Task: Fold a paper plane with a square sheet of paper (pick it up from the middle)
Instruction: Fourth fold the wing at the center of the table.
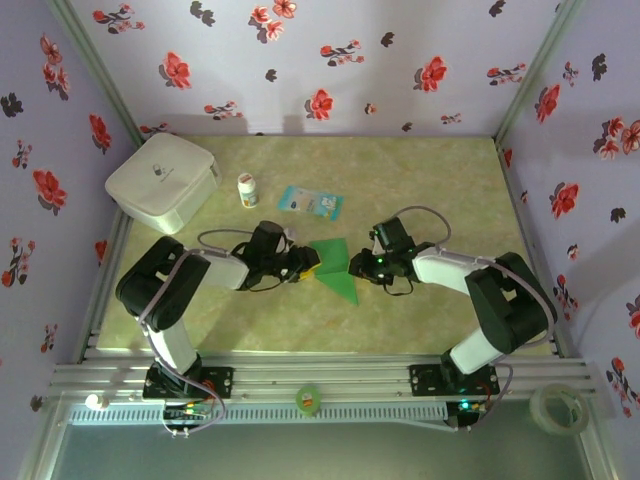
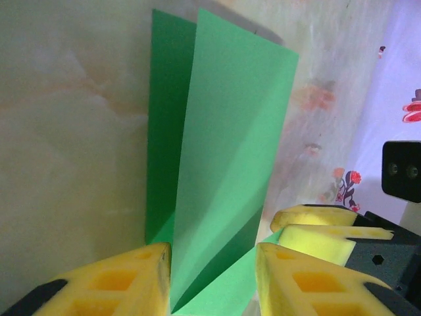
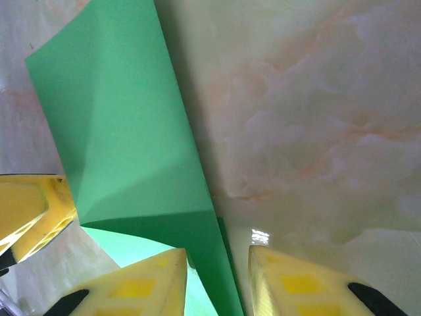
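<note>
Marbled desk (image 1: pixel 440 200): left gripper (image 1: pixel 309 261) at nine o'clock and right gripper (image 1: pixel 360 266) at three straddle the green paper sheet (image 1: pixel 337 264), grip unclear; best pinch evenly.

The setting is a robotics laboratory cell. The left arm (image 1: pixel 165 285) and right arm (image 1: pixel 505 300) are bolted to an aluminium rail (image 1: pixel 320 375) at the near edge of a marble-patterned worktop (image 1: pixel 420 180). The left hand (image 2: pixel 212 266) and right hand (image 3: pixel 217 266) carry yellow moulded fingers (image 2: pixel 309 286). Flat panels (image 1: pixel 350 95) papered in a lilac floral print enclose the worktop on three sides, joined by metal corner posts (image 1: pixel 97 68). Loose props include a white box (image 1: pixel 162 182), a bottle (image 1: pixel 248 190), a green tape roll (image 1: pixel 308 398) and a clear tape roll (image 1: pixel 557 408).
</note>
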`<move>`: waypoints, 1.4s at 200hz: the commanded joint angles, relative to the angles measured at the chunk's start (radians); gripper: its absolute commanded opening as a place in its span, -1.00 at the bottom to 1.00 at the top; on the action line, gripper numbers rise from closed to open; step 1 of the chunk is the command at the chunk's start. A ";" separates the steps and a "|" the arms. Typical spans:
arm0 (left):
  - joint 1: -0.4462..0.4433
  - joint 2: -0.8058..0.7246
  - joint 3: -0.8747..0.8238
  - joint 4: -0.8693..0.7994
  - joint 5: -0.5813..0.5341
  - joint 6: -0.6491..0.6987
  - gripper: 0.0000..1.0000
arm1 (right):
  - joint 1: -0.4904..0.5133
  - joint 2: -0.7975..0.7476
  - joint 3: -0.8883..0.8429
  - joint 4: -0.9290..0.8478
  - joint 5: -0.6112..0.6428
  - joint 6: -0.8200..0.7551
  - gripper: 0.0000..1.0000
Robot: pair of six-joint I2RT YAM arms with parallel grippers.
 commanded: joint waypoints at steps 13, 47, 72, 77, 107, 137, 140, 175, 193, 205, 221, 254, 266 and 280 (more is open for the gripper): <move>-0.005 0.003 0.024 -0.072 -0.011 0.033 -0.23 | 0.006 0.012 -0.019 0.021 0.002 0.014 -0.42; -0.005 0.008 0.028 -0.042 -0.004 0.025 -0.26 | 0.006 0.021 -0.020 0.027 0.001 0.012 -0.46; -0.007 0.011 0.038 -0.013 0.008 0.019 -0.31 | 0.006 0.019 -0.023 0.024 0.007 0.011 -0.46; -0.007 0.012 0.040 -0.013 0.010 0.020 -0.32 | 0.005 0.019 -0.022 0.025 0.008 0.011 -0.46; -0.007 0.020 0.051 -0.010 0.015 0.020 -0.33 | 0.003 0.018 -0.023 0.019 0.010 0.007 -0.45; -0.005 0.024 0.061 -0.012 0.022 0.025 -0.33 | 0.001 0.013 -0.025 0.018 0.016 0.006 -0.44; -0.005 0.025 0.062 -0.012 0.022 0.026 -0.33 | 0.001 0.013 -0.024 0.018 0.015 0.006 -0.44; -0.004 0.037 0.085 -0.010 0.033 0.031 -0.43 | 0.002 -0.002 -0.020 -0.002 0.028 -0.005 -0.41; -0.005 0.036 0.094 -0.012 0.031 0.031 -0.64 | 0.001 -0.039 -0.012 -0.047 0.070 -0.029 -0.34; -0.005 0.031 0.097 -0.012 0.029 0.029 -0.73 | 0.002 -0.074 -0.013 -0.075 0.111 -0.052 -0.29; -0.005 0.016 0.089 -0.014 0.009 0.025 -0.81 | 0.015 -0.131 -0.027 -0.095 0.180 -0.101 -0.24; -0.012 -0.025 0.076 -0.024 -0.033 0.004 -0.91 | 0.148 -0.262 -0.098 -0.033 0.401 -0.273 -0.18; -0.017 -0.038 0.069 -0.033 -0.058 -0.014 -0.92 | 0.235 -0.298 -0.134 0.026 0.501 -0.350 -0.18; -0.023 -0.051 0.063 -0.029 -0.086 -0.040 -0.93 | 0.343 -0.326 -0.183 0.112 0.607 -0.449 -0.18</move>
